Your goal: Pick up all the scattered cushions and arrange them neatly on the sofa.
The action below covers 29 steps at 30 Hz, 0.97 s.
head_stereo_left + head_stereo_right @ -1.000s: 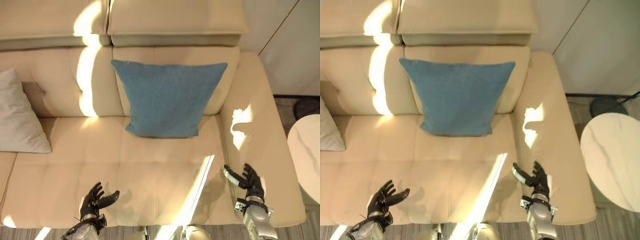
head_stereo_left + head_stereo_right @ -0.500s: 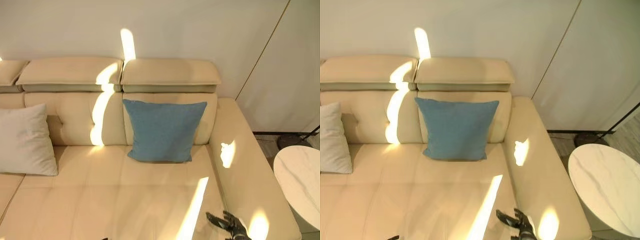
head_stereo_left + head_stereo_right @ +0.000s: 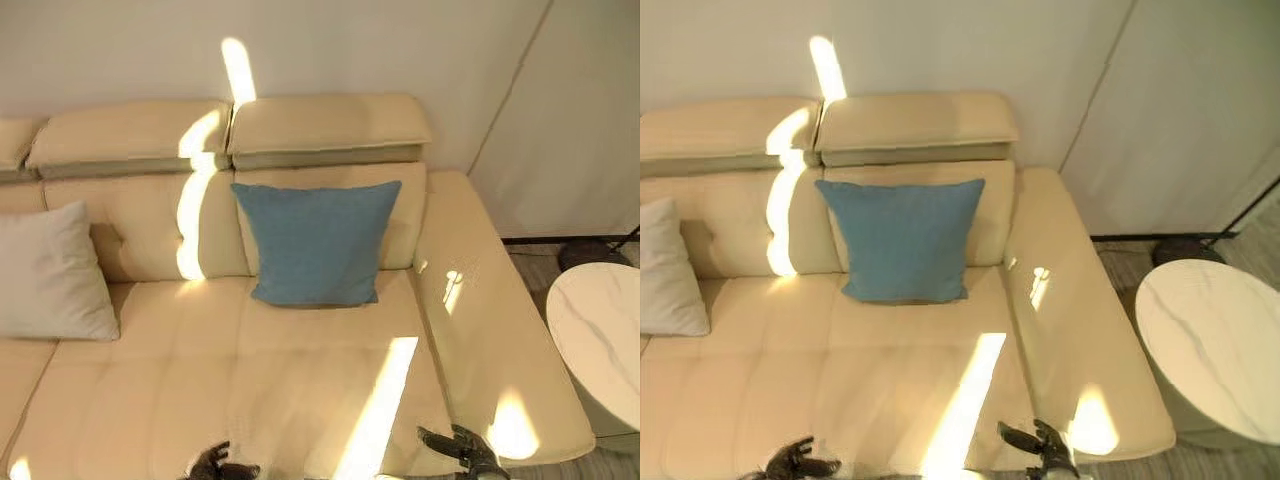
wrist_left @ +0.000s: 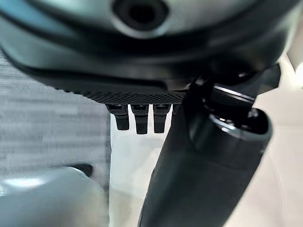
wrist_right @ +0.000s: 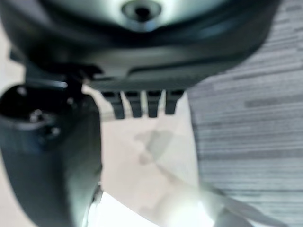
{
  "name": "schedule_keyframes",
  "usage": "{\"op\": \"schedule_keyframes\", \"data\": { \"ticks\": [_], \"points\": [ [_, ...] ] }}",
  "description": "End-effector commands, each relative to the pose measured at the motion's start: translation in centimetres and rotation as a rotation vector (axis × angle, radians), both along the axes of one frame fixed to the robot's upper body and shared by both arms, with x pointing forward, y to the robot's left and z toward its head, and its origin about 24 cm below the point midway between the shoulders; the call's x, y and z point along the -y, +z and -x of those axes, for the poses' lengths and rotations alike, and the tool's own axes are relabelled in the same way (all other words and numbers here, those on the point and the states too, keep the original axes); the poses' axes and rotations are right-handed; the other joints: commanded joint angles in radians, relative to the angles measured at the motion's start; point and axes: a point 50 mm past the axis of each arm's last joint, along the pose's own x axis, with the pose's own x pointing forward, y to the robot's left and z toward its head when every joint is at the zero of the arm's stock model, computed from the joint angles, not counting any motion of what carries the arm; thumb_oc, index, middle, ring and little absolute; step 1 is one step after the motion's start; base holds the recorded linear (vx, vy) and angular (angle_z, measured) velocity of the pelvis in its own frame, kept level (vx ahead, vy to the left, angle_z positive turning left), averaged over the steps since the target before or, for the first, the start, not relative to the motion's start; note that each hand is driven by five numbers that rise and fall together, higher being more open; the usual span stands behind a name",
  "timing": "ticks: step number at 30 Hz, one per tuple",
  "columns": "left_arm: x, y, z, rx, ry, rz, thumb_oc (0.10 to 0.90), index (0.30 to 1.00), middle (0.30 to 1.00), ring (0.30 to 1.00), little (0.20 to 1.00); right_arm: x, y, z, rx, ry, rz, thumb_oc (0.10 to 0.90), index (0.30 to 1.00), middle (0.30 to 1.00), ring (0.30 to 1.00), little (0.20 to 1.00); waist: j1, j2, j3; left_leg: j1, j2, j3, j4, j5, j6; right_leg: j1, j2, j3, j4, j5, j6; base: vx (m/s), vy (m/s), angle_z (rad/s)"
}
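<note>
Cream sofa along pale wall; round white table at right. Blue cushion at frame centre, upright against backrest. Grey cushion at left edge, leaning. Left hand and right hand at bottom edge, fingers spread, holding nothing.

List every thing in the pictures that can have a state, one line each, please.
Blue cushion: upright, leaning on the sofa backrest.
Grey cushion: tilted against the backrest, at the left.
Left robot hand: open, holding nothing, at the seat's front edge.
Right robot hand: open, holding nothing, near the sofa's front right corner.
Round table: bare, beside the sofa.
</note>
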Motion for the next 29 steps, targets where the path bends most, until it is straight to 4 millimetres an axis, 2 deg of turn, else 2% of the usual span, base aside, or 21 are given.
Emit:
{"op": "schedule_keyframes", "data": {
  "ticks": [1,2,3,5,7,9,12,15,17,18,19,21,25,26,29],
  "points": [
    [-2.4,0.9,-1.0,0.052,0.012,-0.079,0.8,0.9,0.9,0.9,0.9,-0.1,0.5,-1.6,0.048,0.018,0.015,0.8,0.9,0.9,0.9,0.9,-0.003,-0.027,-0.027,0.132,-0.012,0.047,-0.074,-0.046,0.042,-0.05,0.047,0.001,0.005,-0.048,0.129,-0.19,0.205,0.02],
    [-2.0,0.8,-1.3,0.052,-0.009,-0.079,0.8,0.9,0.9,0.9,0.9,-0.2,0.5,-1.6,0.039,0.027,0.021,0.8,0.9,0.9,0.9,0.9,-0.011,-0.029,-0.029,0.151,-0.031,0.051,-0.14,-0.088,0.054,-0.078,0.033,0.002,0.005,-0.023,0.141,-0.12,0.128,0.07],
    [-2.0,0.8,-1.3,0.052,-0.009,-0.079,0.8,0.9,0.9,0.9,0.9,-0.1,0.5,-1.6,0.039,0.027,0.021,0.8,0.9,0.9,0.9,0.9,-0.01,-0.029,-0.029,0.151,-0.031,0.051,-0.142,-0.087,0.054,-0.078,0.033,0.002,0.005,-0.023,0.142,-0.27,0.263,0.12],
    [-1.4,1.1,-2.9,0.076,-0.042,-0.1,0.8,0.9,0.9,0.9,0.9,-0.8,0.1,-1.6,0.008,0.051,0.019,0.8,0.9,0.9,0.9,0.9,-0.016,-0.05,-0.014,0.153,-0.074,0.047,-0.2,-0.124,0.087,-0.127,0.002,0.016,0.005,0.017,0.172,-0.29,0.232,0.08],
    [-1.1,1.4,-4.0,0.096,-0.044,-0.109,0.8,0.9,0.9,0.9,0.9,-1.5,-0.1,-1.6,-0.011,0.082,0.019,0.8,0.9,0.9,0.9,0.9,-0.009,-0.064,-0.004,0.151,-0.099,0.044,-0.228,-0.12,0.106,-0.151,-0.015,0.012,0.005,0.023,0.192,-0.26,0.157,-0.04],
    [-1.0,1.5,-4.3,0.1,-0.035,-0.114,0.8,0.9,0.9,0.9,0.9,-2.4,-0.4,-1.6,-0.035,0.112,0.008,0.8,0.9,0.9,0.9,0.9,-0.006,-0.074,0.014,0.144,-0.104,0.053,-0.239,-0.103,0.116,-0.167,-0.029,0.008,0.015,0.03,0.203,-0.28,0.096,-0.37],
    [-1.1,1.6,-4.7,0.098,-0.024,-0.115,0.8,0.9,0.9,0.9,0.9,-2.6,-0.6,-1.4,-0.047,0.123,0.009,0.8,0.9,0.9,0.9,0.9,0.008,-0.078,0.039,0.112,-0.111,0.059,-0.234,-0.076,0.142,-0.154,-0.029,0.025,0.143,-0.036,0.178,-0.3,0.063,-0.28],
    [-1.1,1.5,-4.4,0.079,-0.02,-0.114,0.8,0.9,0.9,0.9,0.9,-2.5,-0.8,-0.8,-0.072,0.123,0.018,0.8,0.9,0.9,0.9,0.9,0.027,-0.071,0.034,0.098,-0.109,0.061,-0.254,-0.046,0.157,-0.107,-0.028,0.02,0.273,-0.102,0.146,-0.22,0.031,-0.2],
    [-1.1,1.5,-4.7,0.076,-0.02,-0.118,0.8,0.9,0.9,0.9,0.9,-2.5,-1.0,-0.3,-0.091,0.112,0.01,0.8,0.9,0.9,0.9,0.9,0.035,-0.07,0.017,0.078,-0.104,0.062,-0.255,-0.027,0.162,-0.065,-0.013,0.042,0.333,-0.15,0.141,-0.15,-0.011,-0.11],
    [-1.2,1.5,-4.7,0.076,-0.02,-0.118,0.8,0.9,0.9,0.9,0.9,-2.5,-1.0,-0.3,-0.091,0.112,0.01,0.8,0.9,0.9,0.9,0.9,0.034,-0.071,0.015,0.074,-0.105,0.062,-0.255,-0.025,0.162,-0.068,-0.013,0.042,0.331,-0.147,0.141,-0.08,-0.088,-0.04],
    [-0.9,1.5,-4.7,0.07,-0.015,-0.117,0.8,0.9,0.9,0.9,0.9,-2.9,-1.3,0.1,-0.107,0.106,-0.001,0.8,0.9,0.9,0.9,0.9,0.051,-0.086,-0.009,0.065,-0.108,0.08,-0.26,-0.021,0.152,-0.001,-0.015,0.044,0.274,-0.15,0.143,-0.03,-0.106,0.02],
    [-0.6,1.4,-4.8,0.064,-0.013,-0.111,0.8,0.9,0.9,0.9,0.9,-3.2,-1.6,0.7,-0.13,0.105,-0.011,0.8,0.9,0.9,0.9,0.9,0.055,-0.103,-0.045,0.062,-0.11,0.095,-0.273,-0.012,0.145,0.051,0.001,0.049,0.193,-0.16,0.145,0.01,-0.128,-0.09],
    [0.4,1.3,-5.1,0.061,0.022,-0.084,0.8,0.9,0.9,0.9,0.9,-3.5,-2.0,1.8,-0.176,0.111,-0.015,0.8,0.9,0.9,0.9,0.9,0.044,-0.104,-0.095,0.088,-0.094,0.115,-0.33,0.014,0.129,0.086,0.036,0.081,0.095,-0.153,0.145,0.03,-0.092,-0.27],
    [-0.3,0.6,-2.9,0.005,-0.007,-0.09,0.8,0.9,0.9,0.9,0.9,-3.3,-2.1,2.7,-0.191,0.106,-0.016,0.8,0.9,0.9,0.9,0.9,0.045,-0.104,-0.098,0.092,-0.09,0.11,-0.338,0.025,0.122,0.101,0.043,0.076,0.072,-0.151,0.142,-0.02,-0.11,-0.41],
    [-0.7,0.3,-1.5,-0.031,-0.013,-0.093,0.8,0.9,0.9,0.9,0.9,-3.5,-2.3,3.4,-0.194,0.08,-0.03,0.8,0.9,0.9,0.9,0.9,0.049,-0.106,-0.091,0.081,-0.084,0.097,-0.345,0.042,0.113,0.11,0.05,0.066,0.043,-0.146,0.138,-0.07,-0.056,-0.12]
  ]
}}
